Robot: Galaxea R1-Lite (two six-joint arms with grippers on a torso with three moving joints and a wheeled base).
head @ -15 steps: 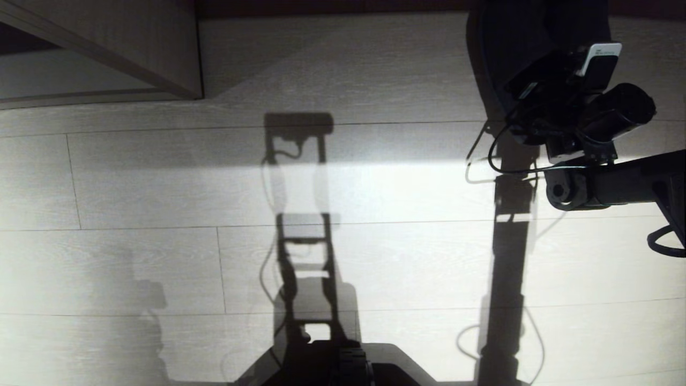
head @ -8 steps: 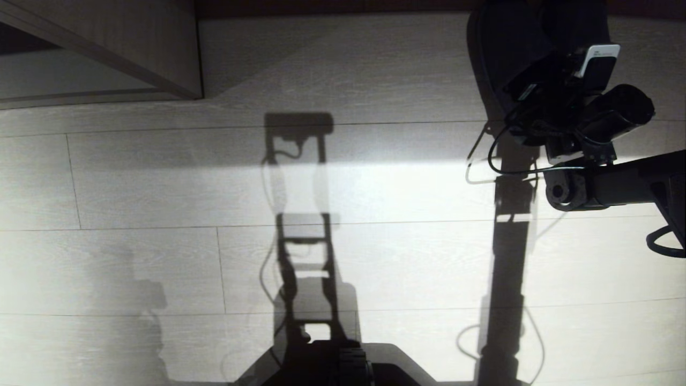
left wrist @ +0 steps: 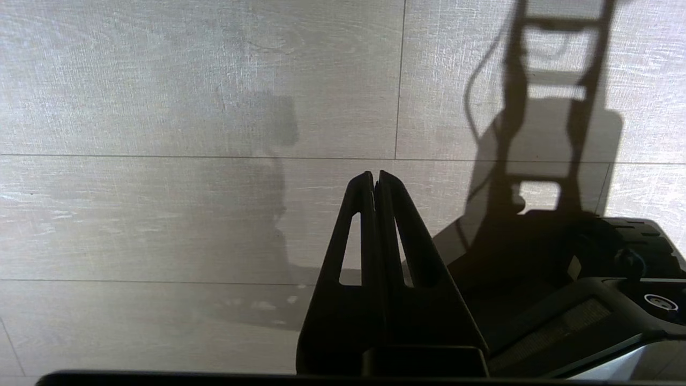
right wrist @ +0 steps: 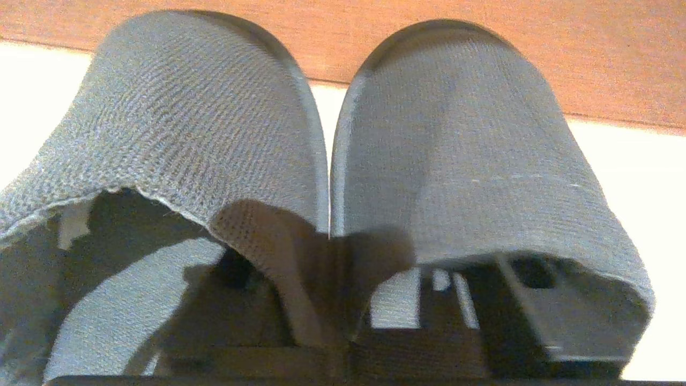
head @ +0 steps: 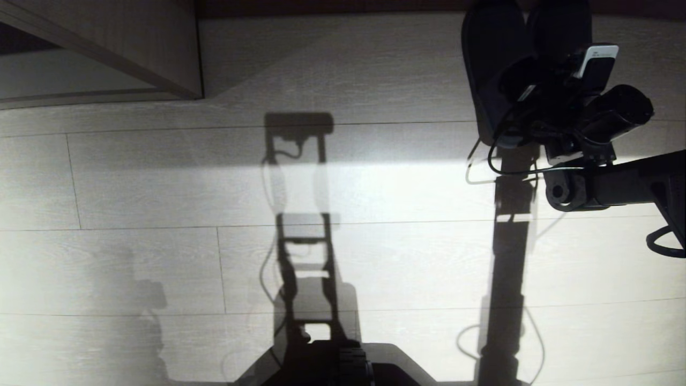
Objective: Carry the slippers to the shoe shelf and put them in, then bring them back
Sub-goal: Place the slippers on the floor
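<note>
1. The floor (head: 375, 187) of pale boards fills the head view. The corner of a pale wood cabinet (head: 102, 48) is seen far to the left; whether it is the shoe shelf cannot be told.
2. The slippers (head: 498, 69) are seen side by side on the floor, far forward on the robot's right, with their inner edges touching. Their toes lie close to a reddish-brown band (right wrist: 536, 53) along the floor's far edge.
3. Their long axes run straight away from the right gripper (right wrist: 375, 295), toes far and open heels toward it.
4. The right gripper is found spread at the heels. One finger (right wrist: 536, 311) is lodged inside each slipper, and the two inner walls stand unpinched between them.
5. A straight withdrawal backward along that axis is judged to be called for, since a sideways pull would drag a slipper.
6. The left gripper (left wrist: 375, 177) is parked beside the base, well apart from the slippers, its fingers pressed together.
</note>
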